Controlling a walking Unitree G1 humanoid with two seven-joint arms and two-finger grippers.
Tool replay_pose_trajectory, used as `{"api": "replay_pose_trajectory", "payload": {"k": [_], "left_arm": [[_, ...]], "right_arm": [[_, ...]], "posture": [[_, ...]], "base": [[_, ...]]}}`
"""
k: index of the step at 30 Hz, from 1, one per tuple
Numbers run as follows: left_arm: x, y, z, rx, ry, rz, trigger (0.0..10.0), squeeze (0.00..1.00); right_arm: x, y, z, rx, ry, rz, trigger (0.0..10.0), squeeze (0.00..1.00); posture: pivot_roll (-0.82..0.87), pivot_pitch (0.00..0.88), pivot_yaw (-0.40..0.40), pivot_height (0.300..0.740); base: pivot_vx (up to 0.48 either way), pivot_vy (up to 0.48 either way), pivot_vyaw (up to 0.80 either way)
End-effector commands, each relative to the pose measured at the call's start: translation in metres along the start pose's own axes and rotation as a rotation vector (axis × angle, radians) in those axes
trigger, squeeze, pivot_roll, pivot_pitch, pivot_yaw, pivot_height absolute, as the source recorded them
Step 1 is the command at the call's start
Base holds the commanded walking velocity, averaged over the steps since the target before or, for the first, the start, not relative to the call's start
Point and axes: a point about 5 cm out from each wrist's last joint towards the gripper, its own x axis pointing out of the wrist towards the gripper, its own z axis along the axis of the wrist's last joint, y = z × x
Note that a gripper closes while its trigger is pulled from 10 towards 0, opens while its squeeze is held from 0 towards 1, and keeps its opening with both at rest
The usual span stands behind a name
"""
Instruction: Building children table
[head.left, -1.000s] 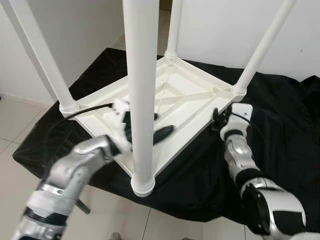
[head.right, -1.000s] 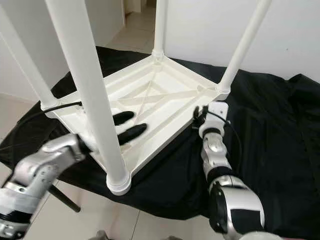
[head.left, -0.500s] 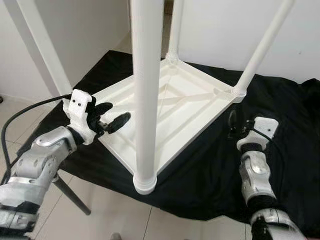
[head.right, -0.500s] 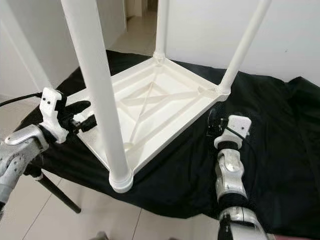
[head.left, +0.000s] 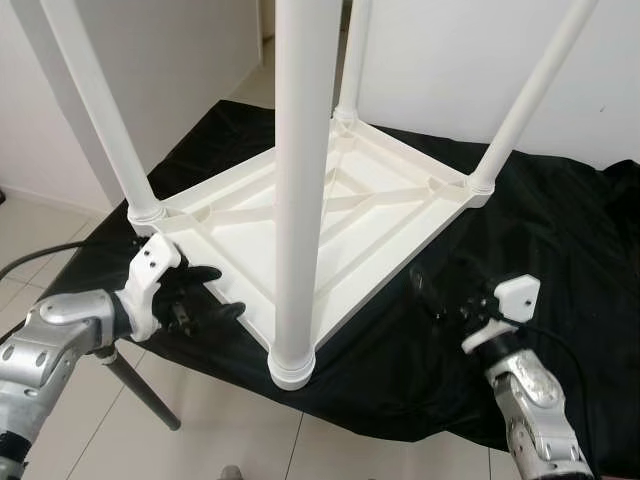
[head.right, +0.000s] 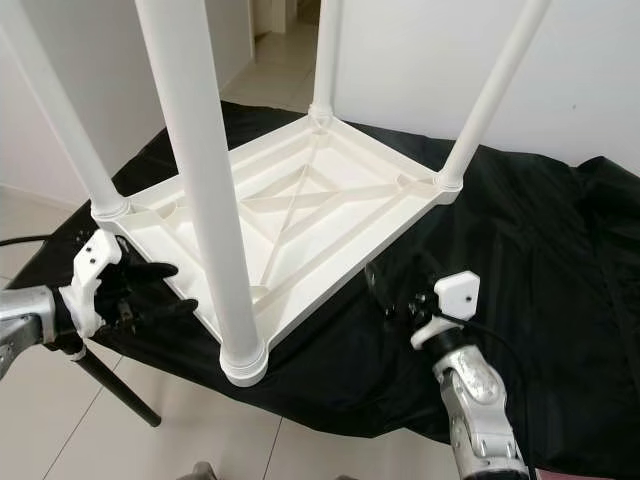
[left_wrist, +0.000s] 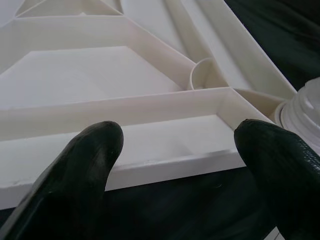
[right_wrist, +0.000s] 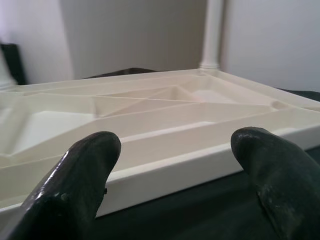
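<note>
White plastic table (head.left: 330, 215), upturned on the black-draped bench (head.left: 560, 250), legs up. Left pincer (head.left: 205, 295) and right pincer (head.right: 395, 290) flank its near edges, both spread wide and empty, rims just ahead; left slightly nearer.

My head cameras look forward and down from above onto the upturned white children's table (head.left: 330, 215) lying on the black cloth (head.left: 560, 240), and both eyes share it along with my left gripper (head.left: 205, 295) and right gripper (head.right: 395, 290) at its near edges. My left wrist camera sits very close, looking along its black fingers (left_wrist: 85, 170) at the table's rim (left_wrist: 165, 162) and ribbed underside. My right wrist camera looks low and level across the same underside, past its fingers (right_wrist: 80, 175) toward a far leg (right_wrist: 212, 32).
</note>
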Motion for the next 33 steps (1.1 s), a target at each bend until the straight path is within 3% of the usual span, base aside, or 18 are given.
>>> {"api": "replay_pose_trajectory", "payload": {"k": [1, 4, 7, 9, 10, 14, 17, 20, 23, 29, 33], "left_arm": [[0.003, -0.006, 0.002, 0.047, 0.02, -0.105, 10.0, 0.0], [0.01, 0.002, 0.001, 0.111, 0.052, -0.069, 10.0, 0.0], [0.02, 0.011, -0.005, 0.178, 0.113, -0.03, 10.0, 0.0], [0.02, 0.011, -0.005, 0.178, 0.113, -0.03, 10.0, 0.0], [0.034, 0.01, -0.011, 0.239, 0.176, -0.035, 10.0, 0.0], [0.049, 0.004, -0.018, 0.279, 0.219, -0.074, 10.0, 0.0], [0.066, -0.007, -0.015, 0.275, 0.175, -0.122, 10.0, 0.0], [0.072, -0.01, -0.013, 0.282, 0.159, -0.129, 10.0, 0.0], [0.09, -0.015, -0.004, 0.305, 0.113, -0.137, 10.0, 0.0], [0.104, -0.018, 0.006, 0.33, 0.068, -0.146, 10.0, 0.0], [0.097, -0.01, 0.008, 0.342, 0.073, -0.141, 10.0, 0.0]], "right_arm": [[-0.007, 0.007, 0.0, 0.011, 0.03, 0.087, 10.0, 0.0], [-0.016, 0.01, 0.0, 0.007, 0.082, 0.131, 10.0, 0.0], [-0.021, 0.003, 0.002, -0.015, 0.11, 0.145, 10.0, 0.0], [-0.021, 0.003, 0.002, -0.015, 0.11, 0.145, 10.0, 0.0], [-0.023, -0.003, 0.007, -0.023, 0.122, 0.139, 10.0, 0.0], [-0.024, -0.007, 0.009, -0.042, 0.14, 0.141, 10.0, 0.0], [-0.025, -0.007, 0.01, -0.041, 0.146, 0.145, 10.0, 0.0], [-0.025, -0.007, 0.011, -0.04, 0.146, 0.146, 10.0, 0.0], [-0.024, -0.006, 0.01, -0.038, 0.144, 0.137, 10.0, 0.0], [-0.022, -0.003, 0.009, -0.031, 0.142, 0.136, 10.0, 0.0], [-0.021, -0.004, 0.008, -0.033, 0.141, 0.131, 10.0, 0.0]], "posture": [[-0.02, 0.0, -0.033, 0.74], [-0.02, 0.0, -0.029, 0.74], [-0.02, 0.0, -0.026, 0.74], [-0.02, 0.0, -0.026, 0.74], [-0.03, 0.0, -0.019, 0.74], [-0.04, 0.003, -0.011, 0.74], [-0.05, 0.003, -0.002, 0.74], [-0.05, 0.003, -0.002, 0.74], [-0.05, 0.002, 0.002, 0.74], [-0.05, 0.0, 0.008, 0.74], [-0.05, 0.0, 0.016, 0.74]], "base": [[0.0, 0.0, 0.0], [0.0, 0.0, 0.0], [0.0, 0.0, 0.0], [0.0, 0.0, 0.0], [0.0, 0.0, 0.0], [0.0, 0.0, 0.0], [0.0, 0.0, 0.0], [0.0, 0.0, 0.0], [0.0, 0.0, 0.0], [0.0, 0.0, 0.0], [0.0, 0.0, 0.0]]}}
